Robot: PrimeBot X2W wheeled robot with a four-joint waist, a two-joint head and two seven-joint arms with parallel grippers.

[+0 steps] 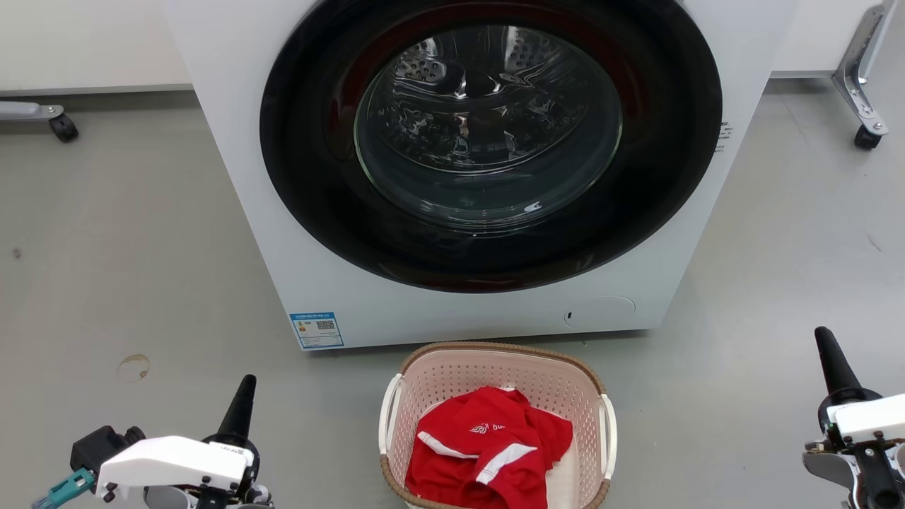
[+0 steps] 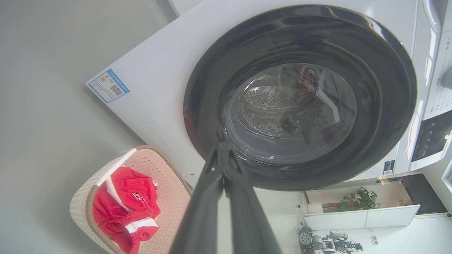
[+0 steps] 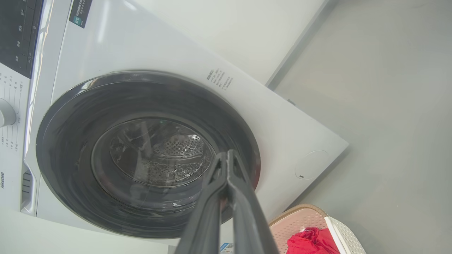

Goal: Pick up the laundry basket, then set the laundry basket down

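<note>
Laundry basket sits on the floor, centred just in front of the washing machine. Its back rim is close to the machine's base, and I can't tell whether they touch. The basket's near edge is cut off by the bottom of the head view. A red garment with white stripes is heaped inside. The white loop handles, left and right, are both exposed, with bare floor outboard of each. The machine door is closed. Caster legs stand far left and far right by the wall, well apart from the basket. Left gripper is low on the basket's left and right gripper low on its right, both well apart from the handles. In the wrist views the left gripper and right gripper have fingers pressed together at the tips, holding nothing, touching nothing, aimed toward the door glass.
</note>
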